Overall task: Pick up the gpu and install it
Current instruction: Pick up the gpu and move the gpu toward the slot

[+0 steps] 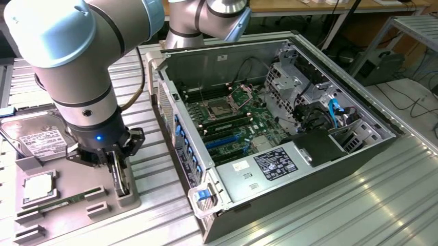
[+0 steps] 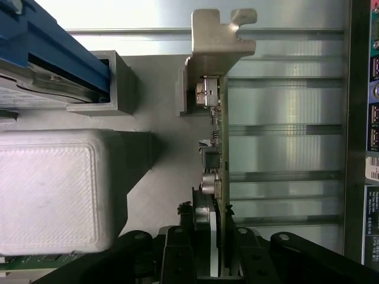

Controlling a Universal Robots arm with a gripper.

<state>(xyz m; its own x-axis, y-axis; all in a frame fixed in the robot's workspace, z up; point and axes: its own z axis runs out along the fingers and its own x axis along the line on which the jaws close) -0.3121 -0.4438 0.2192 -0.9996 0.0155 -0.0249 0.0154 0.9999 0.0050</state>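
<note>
Thin green circuit-board gpu [image 1: 123, 180], standing on edge in the exterior view, its upper part hidden by the black gripper [image 1: 116, 166]. In the wrist view it is edge-on, faces unseen, one end lost inside the gripper. The grey-and-blue robot arm [image 1: 68, 66] covers part of the silver boxy hard drive [image 1: 34, 137]; its white label text is too small to read. The black computer case [image 2: 364, 148] is cut off at the wrist picture's edge.
</note>
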